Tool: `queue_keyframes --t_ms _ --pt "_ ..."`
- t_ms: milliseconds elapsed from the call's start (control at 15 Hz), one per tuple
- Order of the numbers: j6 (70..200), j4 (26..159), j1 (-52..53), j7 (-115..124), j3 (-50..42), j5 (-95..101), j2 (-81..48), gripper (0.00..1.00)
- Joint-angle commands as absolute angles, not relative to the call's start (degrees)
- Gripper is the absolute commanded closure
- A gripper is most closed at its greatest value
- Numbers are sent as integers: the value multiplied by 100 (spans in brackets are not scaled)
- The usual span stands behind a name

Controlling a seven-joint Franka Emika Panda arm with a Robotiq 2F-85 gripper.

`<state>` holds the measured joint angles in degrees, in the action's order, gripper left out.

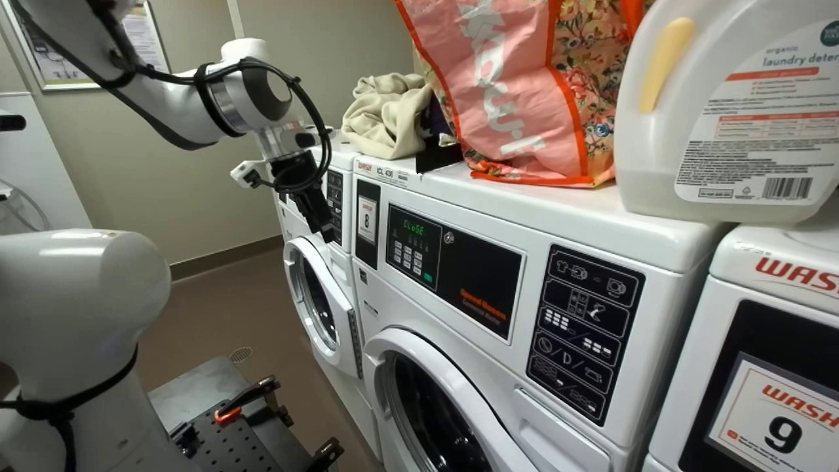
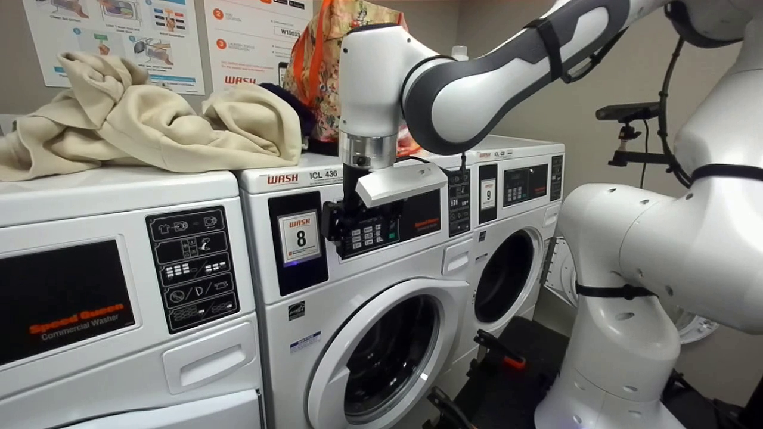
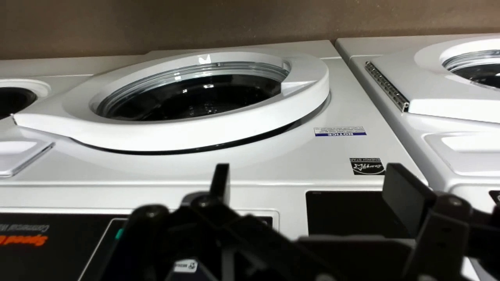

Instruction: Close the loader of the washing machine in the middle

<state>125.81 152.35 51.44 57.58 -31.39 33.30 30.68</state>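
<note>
The white washing machine (image 1: 452, 295) with the black panel and the number 8 stands in the middle; it also shows in an exterior view (image 2: 280, 351). Its loader, a round door with a thick white rim (image 1: 459, 387) and dark window (image 2: 390, 351), sits close to the machine's front. In the wrist view a dark gap runs under the loader's rim (image 3: 187, 136). A green display reads "CLOSE". My gripper (image 3: 312, 187) is open and empty. It points down in front of the upper control panel, above the loader and apart from it, in both exterior views (image 1: 324, 226) (image 2: 340, 232).
A farther washer's round door (image 1: 321, 301) stands ajar. Washer 9 (image 2: 506, 173) has its door (image 2: 560, 271) swung open. Beige cloth (image 2: 179, 125), a floral bag (image 1: 511, 85) and a detergent bottle (image 1: 655, 151) stand on the machines. A cart with clamps (image 1: 229, 419) holds the robot base.
</note>
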Motion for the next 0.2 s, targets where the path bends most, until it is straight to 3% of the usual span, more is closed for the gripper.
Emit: queue_keyframes --t_ms 0,133 --pt "12559 15512 3603 5141 -1541 2269 3307 0" --pt "12572 15569 2780 4719 -689 1590 3356 0"
